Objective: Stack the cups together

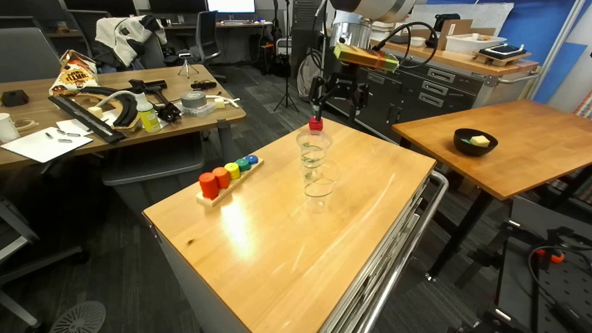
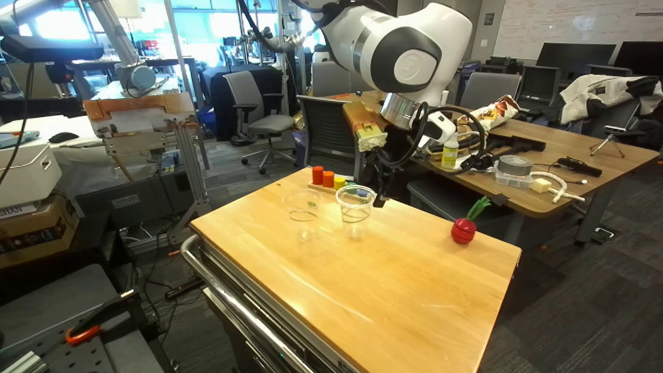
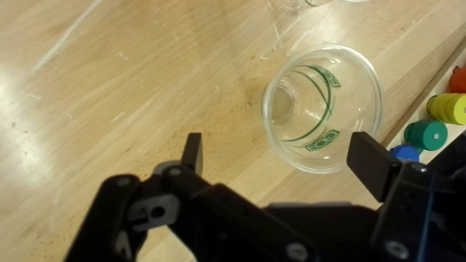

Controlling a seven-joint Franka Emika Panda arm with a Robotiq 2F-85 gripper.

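Hung above the wooden table (image 1: 277,249) from a white arm (image 2: 414,57) in both exterior views, with black jaws spread wide and a broad gap between them. Looked down in the wrist view on a clear cup (image 3: 322,109) printed with green marks, upright on the table and near the jaws. Passed in front of part of the cup's rim there with the jaw nearer the row of coloured blocks (image 3: 447,108); could not tell whether touching or apart. Featured a second clear cup (image 2: 303,215) in an exterior view, also upright on the table, just beside the first but apart from it, on the side away from the jaws. Caught only part of the second cup at the top edge in the wrist view. Showed the row in both exterior views on a wooden base (image 1: 234,183), ranked red, orange, yellow, green and blue, with the tallest at the red end. Included a red, radish-shaped object (image 2: 463,231) with a green top, near the table's edge and well apart from both cups. Took in a side table (image 1: 532,125) bearing a dark bowl (image 1: 465,147) with a pale block (image 1: 479,140) inside. Added a desk (image 2: 570,140) holding a yellow-labelled spray bottle (image 2: 449,155), a roll of grey tape (image 2: 515,165) and a crinkled snack bag (image 2: 494,114).
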